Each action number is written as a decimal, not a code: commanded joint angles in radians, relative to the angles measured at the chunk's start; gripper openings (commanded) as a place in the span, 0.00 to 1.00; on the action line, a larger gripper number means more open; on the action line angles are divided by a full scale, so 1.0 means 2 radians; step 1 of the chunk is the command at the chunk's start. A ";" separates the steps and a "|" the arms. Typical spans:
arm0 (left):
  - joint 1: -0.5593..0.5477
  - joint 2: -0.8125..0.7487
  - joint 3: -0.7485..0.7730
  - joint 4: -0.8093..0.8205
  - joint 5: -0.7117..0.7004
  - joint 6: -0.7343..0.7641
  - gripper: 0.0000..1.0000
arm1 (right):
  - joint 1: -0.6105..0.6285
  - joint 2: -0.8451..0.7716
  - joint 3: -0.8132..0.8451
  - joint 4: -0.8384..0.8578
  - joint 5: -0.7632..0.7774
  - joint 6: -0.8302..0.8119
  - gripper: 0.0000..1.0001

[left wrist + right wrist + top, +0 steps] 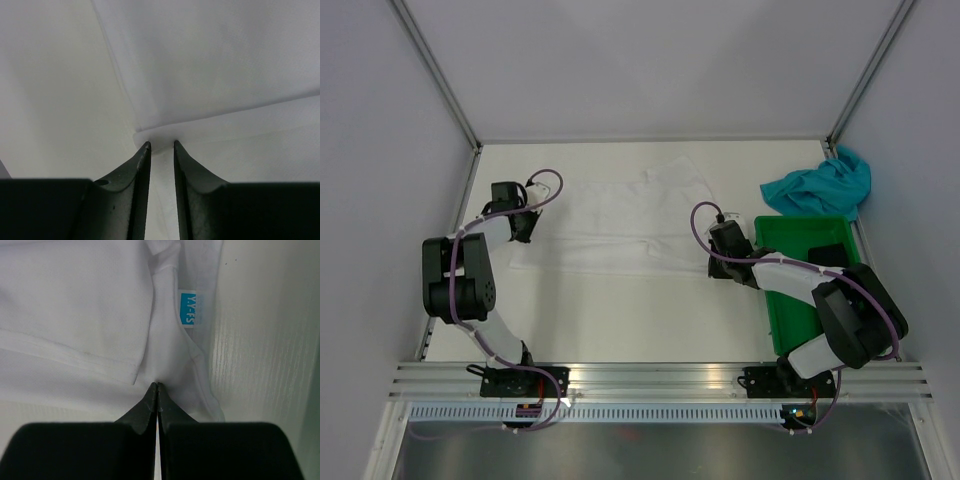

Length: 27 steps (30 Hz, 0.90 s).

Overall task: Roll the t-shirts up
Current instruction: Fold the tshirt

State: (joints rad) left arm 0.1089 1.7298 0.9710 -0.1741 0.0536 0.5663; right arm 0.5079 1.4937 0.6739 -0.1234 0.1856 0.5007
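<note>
The white t-shirt (620, 225) lies spread flat across the middle of the table. My left gripper (525, 228) is at its left edge. In the left wrist view the gripper (160, 145) has its fingers a narrow gap apart, with a thick folded corner of the white t-shirt (210, 65) just beyond the tips. My right gripper (718, 248) is at the shirt's right edge. In the right wrist view the gripper (158, 385) is shut on white cloth near the collar (170, 340), below a blue label (187, 308). The teal-blue t-shirt (820, 185) lies crumpled at the back right.
A green plastic crate (805, 232) stands at the right, under my right arm, with the teal shirt just behind it. Grey walls with metal posts close in the table on the left, back and right. A metal rail (660, 380) runs along the near edge.
</note>
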 commanded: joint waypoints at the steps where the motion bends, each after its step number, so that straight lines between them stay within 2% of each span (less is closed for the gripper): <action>1: -0.002 0.015 0.028 0.027 -0.008 -0.021 0.31 | -0.001 0.003 -0.009 0.001 0.004 -0.001 0.00; 8: -0.001 0.053 0.083 0.026 -0.038 -0.019 0.32 | -0.001 0.004 -0.012 0.000 0.004 -0.001 0.00; 11: -0.002 0.043 0.088 0.017 -0.029 -0.020 0.32 | -0.001 0.002 -0.016 0.001 0.004 -0.002 0.00; 22: -0.002 -0.066 0.004 -0.013 0.041 -0.006 0.31 | -0.001 -0.005 -0.010 -0.005 0.007 -0.006 0.00; 27: -0.002 -0.039 -0.006 -0.016 0.027 0.002 0.29 | -0.001 -0.028 0.009 -0.041 0.036 -0.017 0.00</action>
State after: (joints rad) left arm 0.1089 1.6203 0.9722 -0.1932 0.0887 0.5587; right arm 0.5079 1.4780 0.6643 -0.1333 0.2062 0.4896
